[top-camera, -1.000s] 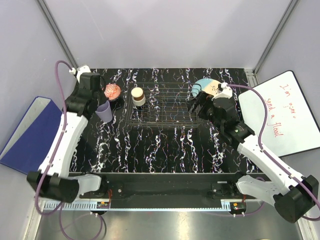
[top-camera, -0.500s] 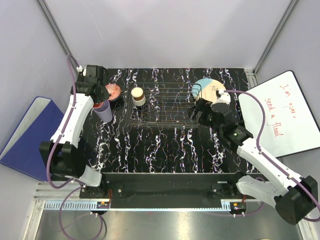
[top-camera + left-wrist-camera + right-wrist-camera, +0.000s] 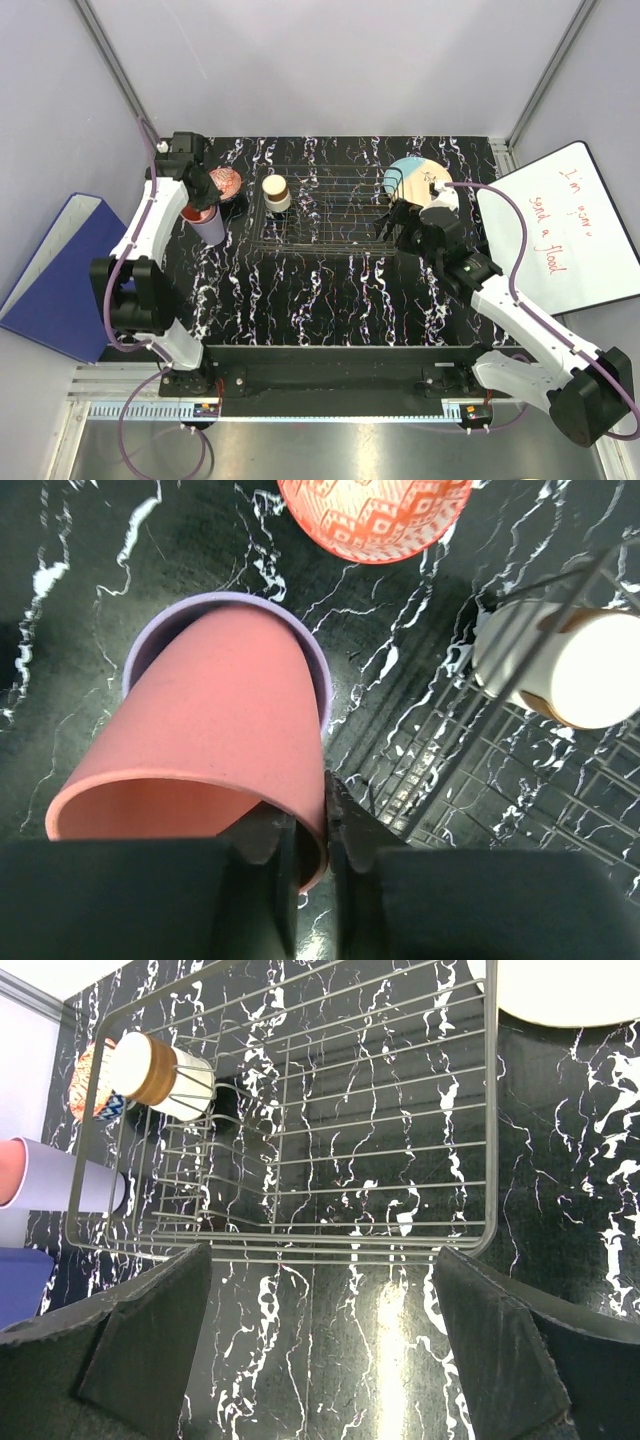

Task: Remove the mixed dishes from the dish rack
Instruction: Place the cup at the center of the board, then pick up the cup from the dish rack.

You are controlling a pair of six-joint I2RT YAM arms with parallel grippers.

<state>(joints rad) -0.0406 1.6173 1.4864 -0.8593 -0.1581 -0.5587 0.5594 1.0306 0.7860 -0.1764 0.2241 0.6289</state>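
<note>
Centre of the top view: rectangular low-walled dish rack of thin dark wire grid [image 3: 330, 212], set on a black white-veined table [image 3: 330, 290]; contains just one thing, a small whitish cup with a brown band [image 3: 276, 192], in its upper-left corner

Upper right, just outside the rack's corner: round light-blue-and-cream plate [image 3: 410, 172], flat on the table; touching the wire or not, cannot tell

Upper left, beside the rack: mottled red-orange bowl [image 3: 226, 182]

Just below the bowl: small lavender cup [image 3: 210, 230], with a small salmon-pink cup [image 3: 210, 730] tilted partway into its mouth

Left gripper [image 3: 312, 840] clamped on the salmon-pink cup's rim wall, one finger inside, one outside

Right gripper [image 3: 320, 1300] spread wide, grasping nothing, above the rack's lower edge

Probably light, rigid and smooth, these cups; apt to slip in a thin pinch, perhaps chippable if dropped

Best hold for the whitish cup: around its outer sides from above, clear of the wires
</note>
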